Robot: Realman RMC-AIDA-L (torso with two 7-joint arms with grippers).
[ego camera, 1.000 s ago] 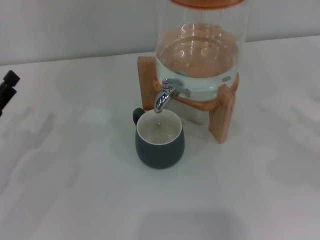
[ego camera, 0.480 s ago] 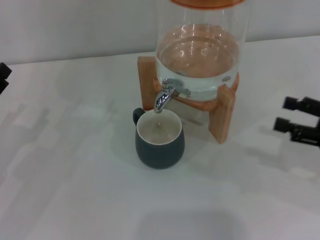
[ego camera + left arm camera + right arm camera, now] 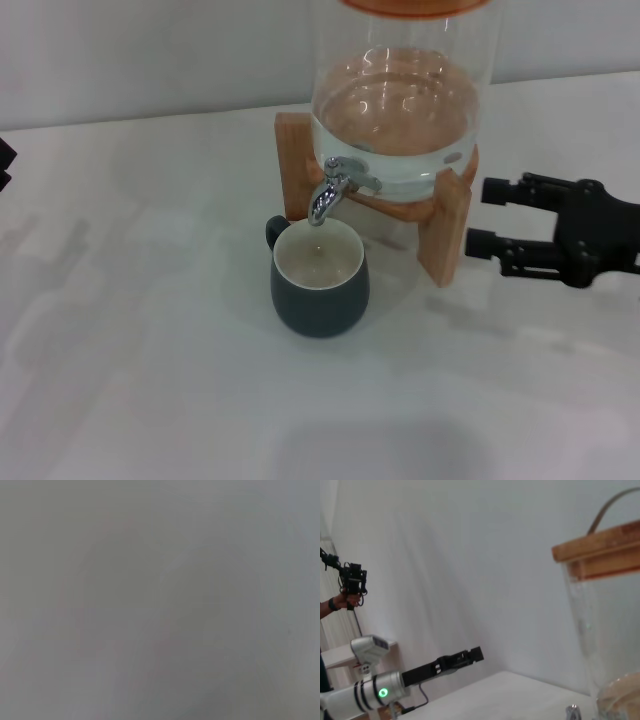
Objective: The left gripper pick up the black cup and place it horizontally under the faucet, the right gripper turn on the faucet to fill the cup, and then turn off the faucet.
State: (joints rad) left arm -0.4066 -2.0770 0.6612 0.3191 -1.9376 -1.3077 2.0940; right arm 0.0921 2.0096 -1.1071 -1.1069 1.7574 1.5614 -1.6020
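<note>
The right gripper (image 3: 478, 215) has come in from the side since a moment ago and now hangs just beyond the wooden stand (image 3: 444, 232), its two fingers spread apart and pointing toward the glass jar (image 3: 400, 90), while the left gripper (image 3: 4, 165) has drawn back almost out of sight, well away from the jar on the far side; I cannot tell how its fingers stand. The black cup (image 3: 319, 277) sits upright on the white table (image 3: 150, 350) directly under the faucet (image 3: 333, 188), its rim just below the spout and its handle turned toward the stand's near leg. So the cup looks placed, and the step in hand seems to be reaching the tap's short lever. To do that well, I'd say the right gripper should swing around the front of the stand's leg rather than through it, come in above the cup's rim, and work the lever gently so neither cup nor jar is nudged.
</note>
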